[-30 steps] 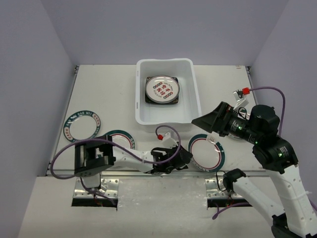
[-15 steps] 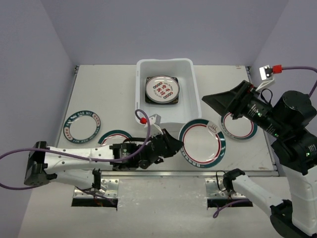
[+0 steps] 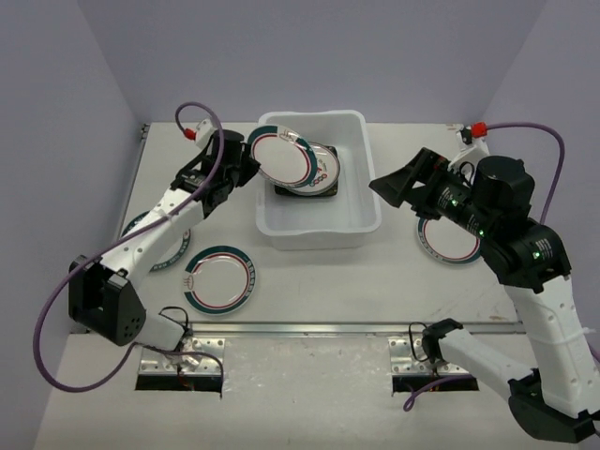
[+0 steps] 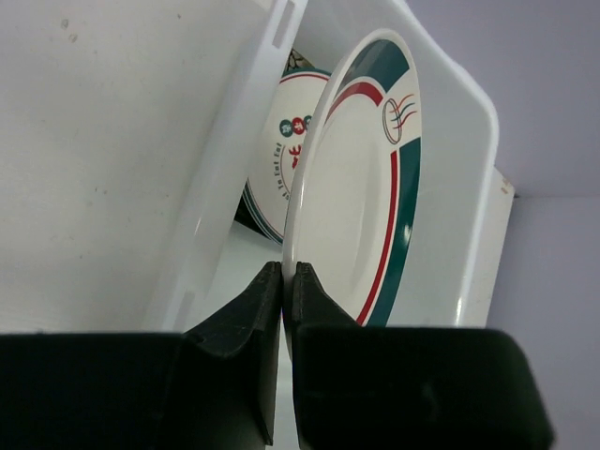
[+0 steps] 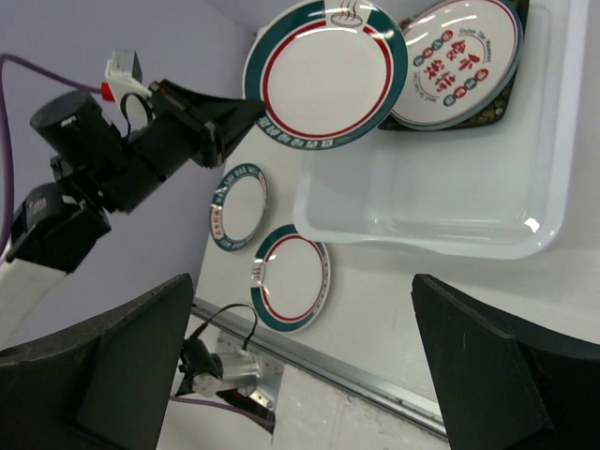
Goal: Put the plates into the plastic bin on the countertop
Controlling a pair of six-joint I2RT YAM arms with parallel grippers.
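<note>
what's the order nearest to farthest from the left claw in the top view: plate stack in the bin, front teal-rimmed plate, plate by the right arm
1. plate stack: in the bin, beside the left claw and its held plate
2. front teal-rimmed plate: countertop, near edge
3. plate by the right arm: far right

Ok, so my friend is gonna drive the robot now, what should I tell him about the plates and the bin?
Left gripper: jaws shut on the rim of the held plate, tilted over the plastic bin, not yet released.
Right gripper: jaws open, empty, beside the bin.
Done: small red-character plate sits on a black square plate in the bin.
Left: drop the held plate, then three on the countertop: near-left plate, far-left plate, right plate.
</note>
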